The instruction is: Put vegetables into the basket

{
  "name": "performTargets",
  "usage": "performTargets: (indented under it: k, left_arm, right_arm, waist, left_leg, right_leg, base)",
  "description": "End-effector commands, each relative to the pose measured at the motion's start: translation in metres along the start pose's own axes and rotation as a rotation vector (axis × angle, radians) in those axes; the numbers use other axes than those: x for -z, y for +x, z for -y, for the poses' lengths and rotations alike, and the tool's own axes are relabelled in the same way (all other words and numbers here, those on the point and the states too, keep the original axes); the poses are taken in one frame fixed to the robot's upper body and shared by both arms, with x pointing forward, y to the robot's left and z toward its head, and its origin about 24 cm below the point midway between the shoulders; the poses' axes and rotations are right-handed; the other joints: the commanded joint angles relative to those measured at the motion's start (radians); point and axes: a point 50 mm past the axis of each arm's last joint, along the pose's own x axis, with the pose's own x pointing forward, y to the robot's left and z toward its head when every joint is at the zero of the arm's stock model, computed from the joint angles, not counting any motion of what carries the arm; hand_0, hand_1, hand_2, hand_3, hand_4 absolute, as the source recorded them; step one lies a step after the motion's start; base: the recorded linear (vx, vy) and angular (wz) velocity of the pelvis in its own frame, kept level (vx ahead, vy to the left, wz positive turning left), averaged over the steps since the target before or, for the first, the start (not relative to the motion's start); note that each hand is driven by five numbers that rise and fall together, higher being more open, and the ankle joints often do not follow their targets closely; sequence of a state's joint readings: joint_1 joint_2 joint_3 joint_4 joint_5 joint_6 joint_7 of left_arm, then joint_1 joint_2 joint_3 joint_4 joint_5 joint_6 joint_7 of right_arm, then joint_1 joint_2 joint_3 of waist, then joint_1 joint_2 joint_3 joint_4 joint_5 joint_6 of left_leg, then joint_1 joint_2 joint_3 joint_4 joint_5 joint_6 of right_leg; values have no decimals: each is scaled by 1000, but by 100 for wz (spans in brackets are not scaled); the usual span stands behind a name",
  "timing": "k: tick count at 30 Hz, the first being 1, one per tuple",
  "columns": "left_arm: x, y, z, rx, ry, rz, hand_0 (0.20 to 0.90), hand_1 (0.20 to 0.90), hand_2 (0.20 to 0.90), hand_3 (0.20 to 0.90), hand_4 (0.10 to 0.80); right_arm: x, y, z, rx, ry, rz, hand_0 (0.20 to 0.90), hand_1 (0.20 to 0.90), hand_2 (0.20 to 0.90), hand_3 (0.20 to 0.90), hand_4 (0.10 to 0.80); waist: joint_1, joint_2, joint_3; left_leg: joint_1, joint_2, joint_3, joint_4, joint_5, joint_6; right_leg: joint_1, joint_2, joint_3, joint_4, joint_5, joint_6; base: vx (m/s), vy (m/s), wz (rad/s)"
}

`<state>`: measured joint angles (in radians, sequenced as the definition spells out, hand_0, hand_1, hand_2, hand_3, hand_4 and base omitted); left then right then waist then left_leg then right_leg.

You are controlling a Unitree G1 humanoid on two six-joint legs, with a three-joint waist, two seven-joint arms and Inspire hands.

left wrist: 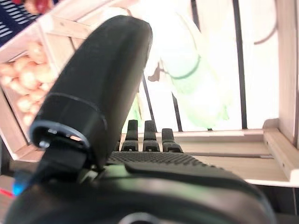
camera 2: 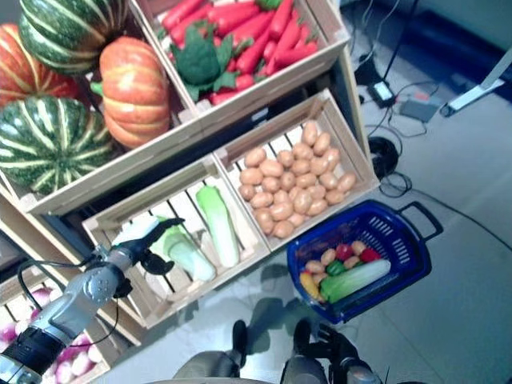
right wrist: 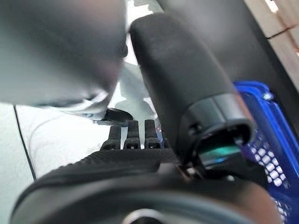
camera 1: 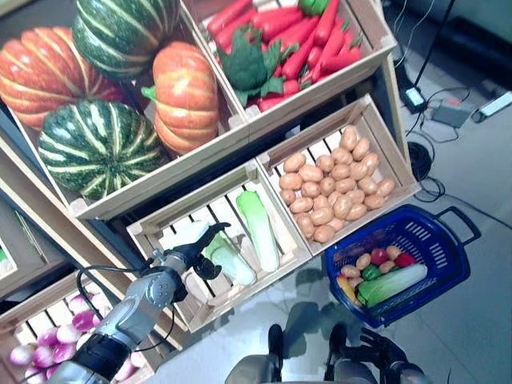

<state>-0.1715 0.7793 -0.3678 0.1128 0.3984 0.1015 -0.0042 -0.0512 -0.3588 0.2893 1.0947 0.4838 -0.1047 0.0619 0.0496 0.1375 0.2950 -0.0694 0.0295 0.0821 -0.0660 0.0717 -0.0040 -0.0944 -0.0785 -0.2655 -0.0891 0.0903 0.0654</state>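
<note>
We found basket part filled: cabbage, potatoes, peppers inside. Left hand open, empty, just above crate cabbage. Right hand low, idle, fingers straight, empty.

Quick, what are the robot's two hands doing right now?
Left hand: open, holding nothing, reaching over the cabbages in the crate.
Right hand: open, holding nothing, low and idle.
</note>
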Motion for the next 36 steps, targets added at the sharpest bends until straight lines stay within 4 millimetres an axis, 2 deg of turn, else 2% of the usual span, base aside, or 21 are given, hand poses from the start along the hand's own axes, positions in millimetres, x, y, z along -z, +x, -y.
performTargets:
  k: [1,2,5,10,18,23,26,30,32,36]
  left_arm:
    - [-21,6,-84,-363,255,110,900,900,900,900,800]
    - [-22,6,-85,-367,259,110,900,900,900,900,800]
    - [-24,8,-97,-441,329,123,900,900,900,900,800]
    - [-31,9,-102,-598,329,189,900,900,900,900,800]
    - [-46,15,-105,-765,364,260,900,900,900,900,800]
    - [-46,17,-107,-910,403,294,900,900,900,900,800]
    - [-44,19,-104,-950,417,303,900,900,900,900,800]
    - [-38,24,-92,-909,395,274,900,900,900,900,800]
    - [-34,26,-81,-871,388,245,900,900,900,900,800]
    - [-26,21,-62,-848,356,202,900,900,900,900,800]
  right_arm:
    - [-47,6,-5,-48,46,191,900,900,900,900,800]
    - [-49,6,-5,-48,48,196,900,900,900,900,800]
    - [-74,7,-7,-59,62,273,900,900,900,900,800]
    - [-94,9,-12,-67,87,326,900,900,900,900,800]
    - [-115,10,-17,-69,100,356,900,900,900,900,800]
    - [-131,10,-26,-92,114,387,900,900,900,900,800]
    - [-139,9,-32,-111,96,405,900,900,900,900,800]
    - [-149,7,-36,-118,102,440,900,900,900,900,800]
    - [-156,6,-40,-124,104,454,900,900,900,900,800]
    - [-156,4,-38,-118,96,453,900,900,900,900,800]
  waist:
    - [-1,-36,53]
    - [-1,-36,55]
    - [3,-43,95]
    - [10,-48,134]
    - [4,-47,190]
    - [-3,-60,225]
    - [-8,-67,225]
    - [-8,-77,225]
    - [-9,-81,225]
    - [-6,-82,225]
  left_leg:
    - [-123,-27,-47,65,-20,-48]
    - [-127,-27,-48,68,-20,-48]
    - [-178,-32,-55,93,-18,-46]
    - [-220,-35,-52,114,-15,-45]
    - [-299,-44,-34,200,-22,-42]
    - [-377,-44,-23,300,-42,-36]
    - [-430,-40,-14,350,-57,-33]
    - [-494,-37,-7,423,-85,-24]
    - [-522,-35,-5,441,-88,-22]
    - [-544,-35,-7,445,-87,-21]
  right_leg:
    - [-32,-77,8,78,-47,37]
    - [-35,-77,8,79,-47,37]
    - [-76,-77,13,91,-40,36]
    - [-115,-79,18,103,-32,36]
    - [-201,-95,21,193,-47,28]
    - [-283,-102,31,284,-67,19]
    - [-343,-104,41,334,-79,14]
    - [-426,-103,61,429,-107,10]
    - [-460,-100,70,454,-113,8]
    - [-488,-97,76,466,-112,10]
  base:
    - [-80,-27,7]
    - [-101,-51,17]
    - [-107,-66,13]
    - [-37,-7,0]
    - [-35,39,-1]
    - [-46,27,0]
    - [-51,31,4]
    - [-17,18,1]
    - [-37,24,-2]
    - [-12,10,-1]
